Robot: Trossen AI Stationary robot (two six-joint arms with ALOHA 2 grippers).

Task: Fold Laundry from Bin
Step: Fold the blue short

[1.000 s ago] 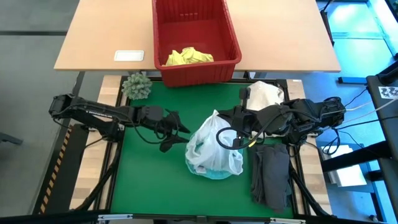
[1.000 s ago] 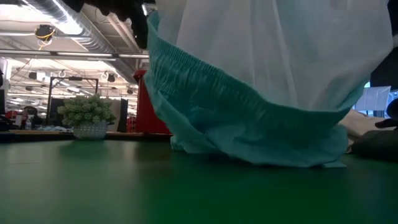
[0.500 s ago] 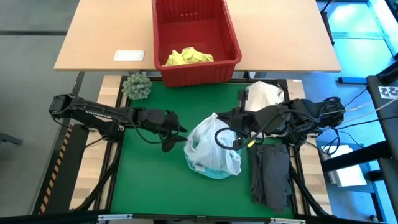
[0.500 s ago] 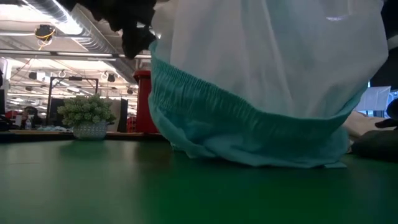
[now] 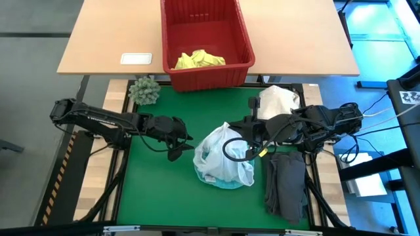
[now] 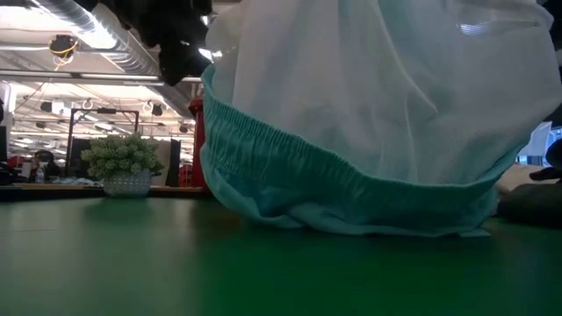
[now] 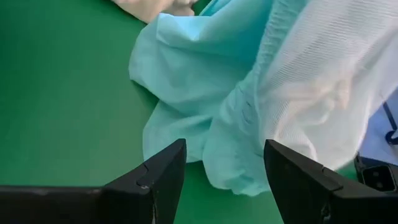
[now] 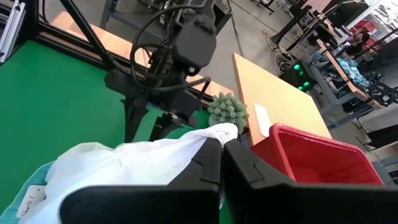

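Note:
A light turquoise-blue garment with a white mesh lining hangs from my right gripper, which is shut on its top over the middle of the green mat. My left gripper is open just left of the garment. In the left wrist view its fingers stand apart before the turquoise cloth without touching it. The red bin stands beyond the mat's far edge with a yellow garment inside. A dark grey garment lies flat at the mat's right. My right gripper pinches the top edge of the white mesh lining between its two fingers. The fingers come from the table's right, slanting a little down. The garment hangs slack below them, and its turquoise lower part rests on the mat.
A cream-white cloth bundle lies at the mat's far right corner, behind my right arm. A green spiky plant ball sits at the far left corner. A small white object lies on the wooden table left of the bin.
My left gripper has tipped downward and rolled a little beside the garment, staying open. The hanging garment has swung slightly toward the table's left, its lower part still on the mat.

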